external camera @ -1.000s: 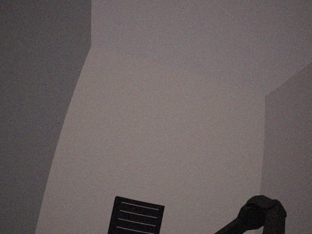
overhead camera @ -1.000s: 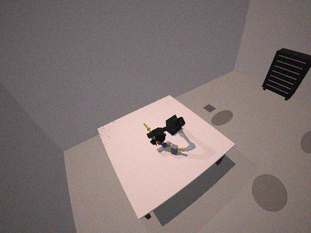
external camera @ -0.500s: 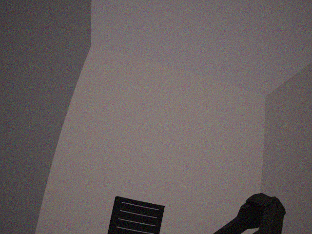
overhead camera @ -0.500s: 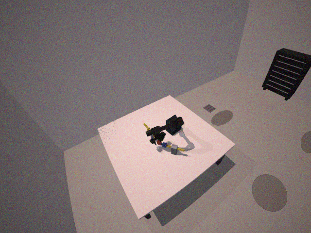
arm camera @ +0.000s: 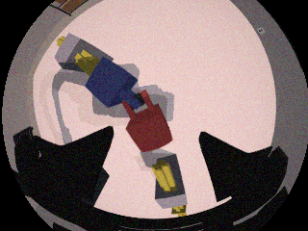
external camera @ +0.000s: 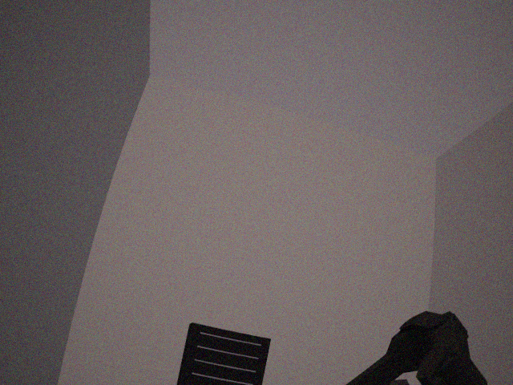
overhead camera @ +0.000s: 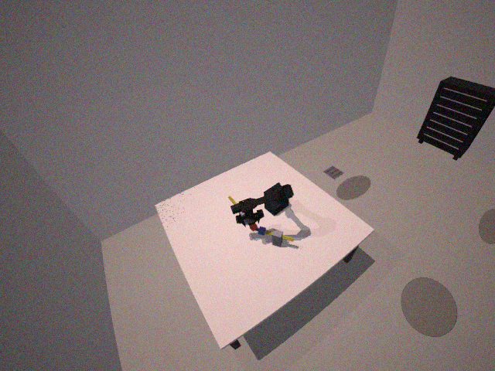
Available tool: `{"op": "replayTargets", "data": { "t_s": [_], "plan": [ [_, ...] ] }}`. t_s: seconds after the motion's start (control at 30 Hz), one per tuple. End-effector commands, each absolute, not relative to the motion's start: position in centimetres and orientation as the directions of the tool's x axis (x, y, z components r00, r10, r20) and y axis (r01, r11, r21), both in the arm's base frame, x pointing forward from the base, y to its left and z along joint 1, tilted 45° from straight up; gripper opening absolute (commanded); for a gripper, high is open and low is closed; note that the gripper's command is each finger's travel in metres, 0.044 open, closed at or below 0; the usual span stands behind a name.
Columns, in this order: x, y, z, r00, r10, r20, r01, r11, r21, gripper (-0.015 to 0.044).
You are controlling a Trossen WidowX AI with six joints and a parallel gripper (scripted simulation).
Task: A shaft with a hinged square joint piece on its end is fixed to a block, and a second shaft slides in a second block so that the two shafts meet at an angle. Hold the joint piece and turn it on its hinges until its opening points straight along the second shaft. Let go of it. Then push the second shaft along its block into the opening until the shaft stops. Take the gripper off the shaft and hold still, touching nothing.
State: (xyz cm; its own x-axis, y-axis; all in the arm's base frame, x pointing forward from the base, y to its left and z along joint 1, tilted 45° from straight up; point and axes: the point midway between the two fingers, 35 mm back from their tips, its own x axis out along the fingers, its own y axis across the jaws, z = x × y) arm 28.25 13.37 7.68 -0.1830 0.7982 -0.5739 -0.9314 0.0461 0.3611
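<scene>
- Pale surface (overhead camera: 223,279) (arm camera: 217,58) below, with the blocks and shafts standing in a bent line across it.
- The pincer (overhead camera: 250,219) (arm camera: 158,134) is spread nearly full width, with hold of nothing.
- Seen from the wrist, the red joint piece (overhead camera: 253,226) (arm camera: 150,129) lies ahead, between the spread fingers' lines, hinged to the blue piece (overhead camera: 261,230) (arm camera: 111,81).
- Its long axis runs down toward the second shaft (overhead camera: 231,200) (arm camera: 165,177), looking nearly in line.
- The shaft end seems short of it; if alignment holds, gripping and pushing that shaft probably comes next.
</scene>
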Motion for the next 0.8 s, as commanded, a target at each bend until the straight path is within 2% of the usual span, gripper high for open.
{"op": "replayTargets", "data": {
  "t_s": [0.0,0.4,0.77],
  "plan": [
    [28.6,12.7,8.4,-0.178,0.785,-0.593,-0.892,0.126,0.435,0.0440],
    [29.1,10.5,11.0,-0.168,0.748,-0.642,-0.663,0.396,0.635,0.0440],
    [29.1,8.4,13.5,-0.164,0.712,-0.683,-0.359,0.602,0.713,0.0440]
  ]
}}
